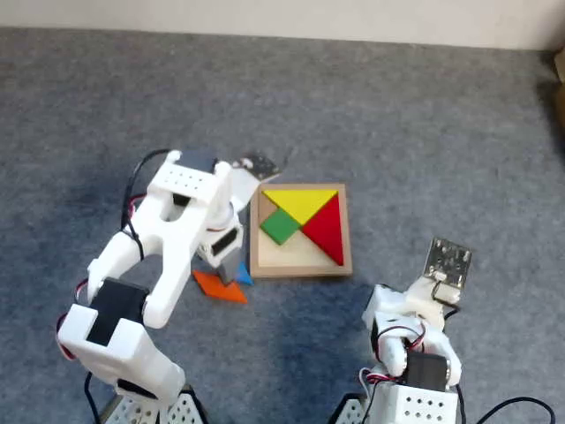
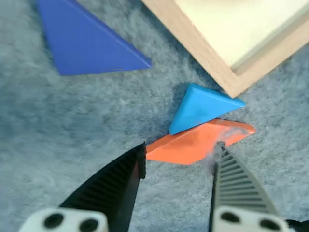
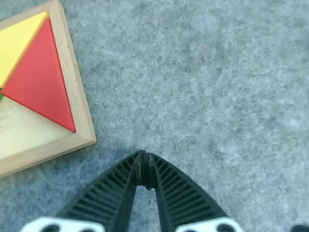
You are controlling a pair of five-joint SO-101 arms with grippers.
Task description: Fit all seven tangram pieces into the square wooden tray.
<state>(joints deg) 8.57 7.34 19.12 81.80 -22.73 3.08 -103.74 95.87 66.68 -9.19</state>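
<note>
Grey felt tabletop [image 1: 424, 115]: the left gripper [image 2: 178, 154], fingers spread and holding nothing, straddles a flat orange piece [image 2: 193, 142] beside a light-blue triangle [image 2: 203, 106]. Just right, the square wooden tray [image 1: 300, 268] holds 3 of 7 pieces. The right gripper [image 3: 145, 169] sits pinched closed, empty.

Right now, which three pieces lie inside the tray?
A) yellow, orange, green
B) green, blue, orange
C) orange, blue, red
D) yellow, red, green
D: yellow, red and green sit inside the tray, while orange and light blue lie outside it.
</note>
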